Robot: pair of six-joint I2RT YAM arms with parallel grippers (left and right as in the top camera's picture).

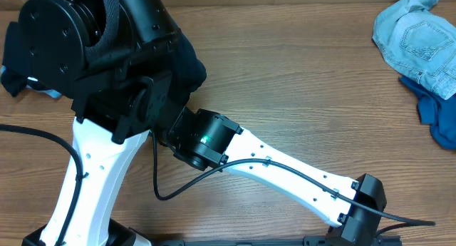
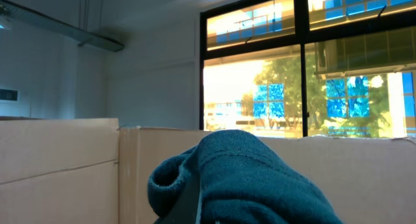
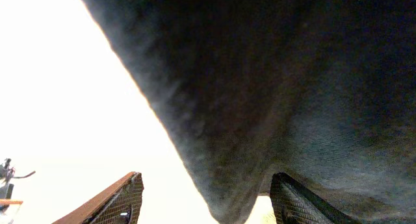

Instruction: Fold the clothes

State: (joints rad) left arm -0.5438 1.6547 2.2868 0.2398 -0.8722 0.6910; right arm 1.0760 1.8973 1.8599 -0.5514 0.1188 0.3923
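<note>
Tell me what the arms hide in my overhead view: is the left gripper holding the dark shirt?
Observer: It appears so. In the left wrist view the dark shirt is bunched over the shut left gripper, raised in front of cardboard walls.
Operator: And the right gripper?
Observer: The right gripper is open, and shirt fabric hangs down between its spread fingers.

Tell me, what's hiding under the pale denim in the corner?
A mid-blue cloth pokes out from under the pale denim, on the wooden table. How far it reaches underneath, and anything else there, is covered.
</note>
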